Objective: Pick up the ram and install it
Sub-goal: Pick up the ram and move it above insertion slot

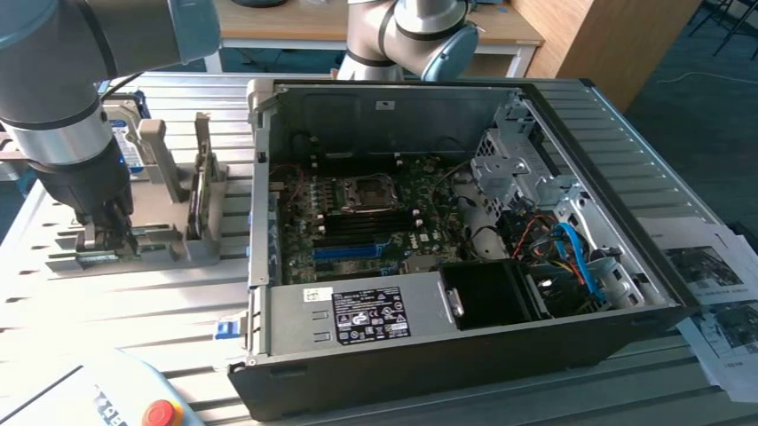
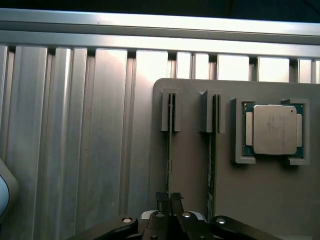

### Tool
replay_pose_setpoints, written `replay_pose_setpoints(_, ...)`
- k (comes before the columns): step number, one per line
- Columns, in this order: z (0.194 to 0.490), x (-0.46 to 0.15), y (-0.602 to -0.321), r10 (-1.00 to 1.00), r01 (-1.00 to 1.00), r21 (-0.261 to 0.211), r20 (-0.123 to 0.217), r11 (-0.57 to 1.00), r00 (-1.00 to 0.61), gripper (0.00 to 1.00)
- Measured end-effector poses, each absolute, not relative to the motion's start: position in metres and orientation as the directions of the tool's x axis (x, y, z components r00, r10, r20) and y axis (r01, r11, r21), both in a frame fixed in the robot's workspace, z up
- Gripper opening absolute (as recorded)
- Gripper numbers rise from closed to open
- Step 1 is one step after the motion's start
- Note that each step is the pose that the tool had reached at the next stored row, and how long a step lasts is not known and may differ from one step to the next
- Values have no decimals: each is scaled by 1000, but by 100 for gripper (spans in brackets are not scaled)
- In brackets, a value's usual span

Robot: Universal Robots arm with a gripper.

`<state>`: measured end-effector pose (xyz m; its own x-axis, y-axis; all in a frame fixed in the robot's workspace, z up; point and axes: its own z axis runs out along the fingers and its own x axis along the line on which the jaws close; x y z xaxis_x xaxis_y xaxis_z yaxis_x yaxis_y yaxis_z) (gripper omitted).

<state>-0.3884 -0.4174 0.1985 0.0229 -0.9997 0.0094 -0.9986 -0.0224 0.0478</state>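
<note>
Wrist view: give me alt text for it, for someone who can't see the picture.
The gripper is closed on the edge of the ram, which stands on edge in a slotted grey holder. A second memory stick stands in the neighbouring slot, with a silver processor in a recess beside it, on a ribbed metal table.

Bright glare streaks the ribbed metal table (image 2: 110, 65).

Grey arm (image 1: 59, 71), blue joint caps (image 1: 456, 49), black claw (image 1: 113, 241)
</note>
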Motion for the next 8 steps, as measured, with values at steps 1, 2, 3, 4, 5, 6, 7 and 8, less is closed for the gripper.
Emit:
replay_pose_setpoints(1,199,-388,-417,-1000,-999,48,9,-22,23,12)
replay_pose_setpoints(2,199,-388,-417,-1000,-999,48,9,-22,23,12)
replay_pose_setpoints(3,199,-388,-417,-1000,-999,48,9,-22,23,12)
replay_pose_setpoints(4,199,-388,-417,-1000,-999,48,9,-22,23,12)
replay_pose_setpoints(5,199,-388,-417,-1000,-999,48,9,-22,23,12)
replay_pose_setpoints(6,199,-388,-417,-1000,-999,48,9,-22,23,12)
replay_pose_setpoints(7,199,-388,-417,-1000,-999,48,9,-22,23,12)
replay_pose_setpoints(8,199,-388,-417,-1000,-999,48,9,-22,23,12)
